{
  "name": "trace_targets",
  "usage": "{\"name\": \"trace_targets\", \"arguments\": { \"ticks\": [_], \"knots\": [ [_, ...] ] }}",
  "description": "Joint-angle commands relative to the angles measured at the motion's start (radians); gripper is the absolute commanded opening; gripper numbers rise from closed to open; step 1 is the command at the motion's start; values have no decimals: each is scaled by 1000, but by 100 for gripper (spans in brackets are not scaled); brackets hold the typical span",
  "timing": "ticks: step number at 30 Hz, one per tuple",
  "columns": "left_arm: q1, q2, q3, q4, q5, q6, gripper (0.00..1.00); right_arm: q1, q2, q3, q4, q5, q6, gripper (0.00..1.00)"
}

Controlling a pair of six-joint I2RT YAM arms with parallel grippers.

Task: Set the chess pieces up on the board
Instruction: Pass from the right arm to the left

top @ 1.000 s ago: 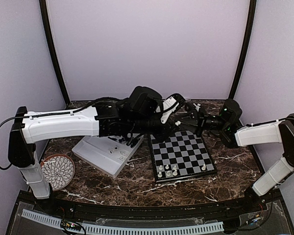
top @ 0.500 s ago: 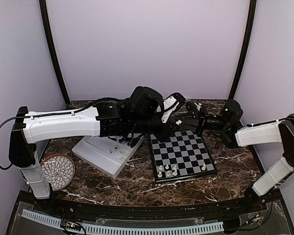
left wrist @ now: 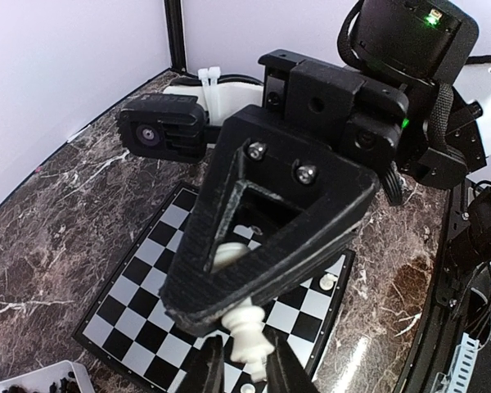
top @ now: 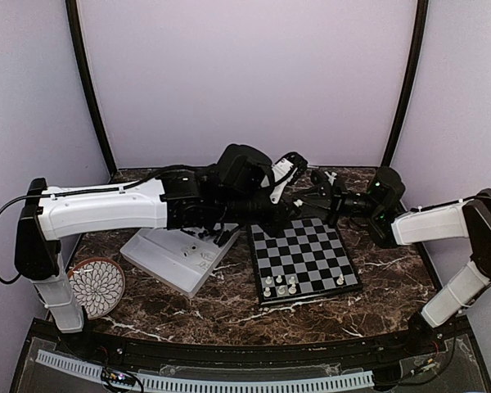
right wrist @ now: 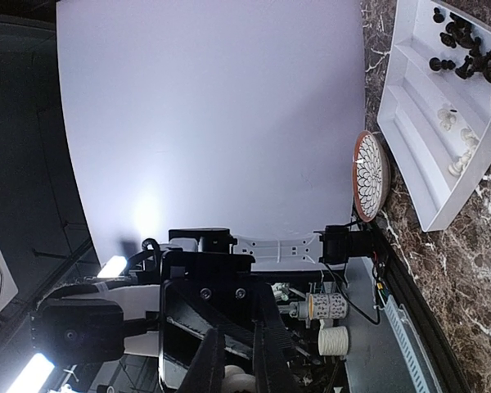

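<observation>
white piece between both arms above the board

right fingers [left wrist: 221,307] are clamped on a white piece [left wrist: 250,340], held in the air. left fingers [left wrist: 285,370] flank its free end with almost no gap; i cannot tell whether they grip it. below lies the board [left wrist: 147,278], with a few white pieces [top: 292,284] on its near rows. left of it a tray [top: 176,260] holds black pieces [right wrist: 466,51] and white ones. a plate [top: 96,286] sits further left on the surface [top: 221,309].
</observation>
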State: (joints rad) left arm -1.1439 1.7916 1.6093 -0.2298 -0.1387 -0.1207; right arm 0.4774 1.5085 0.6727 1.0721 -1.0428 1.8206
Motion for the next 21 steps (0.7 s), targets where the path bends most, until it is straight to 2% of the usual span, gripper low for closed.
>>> {"name": "trace_targets", "arguments": {
  "ticks": [1, 6, 17, 20, 21],
  "knots": [
    [-5, -37, 28, 61, -10, -22, 20, -5, 15, -10, 46, -4, 6, 0],
    [-6, -35, 31, 68, -13, -27, 27, -6, 24, -8, 59, -3, 14, 0],
    [-5, -7, 64, 35, -28, -14, 9, -9, 45, 3, 95, -5, 35, 2],
    [-5, 1, 80, 22, -17, -6, 3, -26, 41, 11, 98, -22, 28, 12],
    [-5, 6, 95, 6, -14, -3, 2, -42, 29, 13, 77, -27, 6, 20]
  ]
}}
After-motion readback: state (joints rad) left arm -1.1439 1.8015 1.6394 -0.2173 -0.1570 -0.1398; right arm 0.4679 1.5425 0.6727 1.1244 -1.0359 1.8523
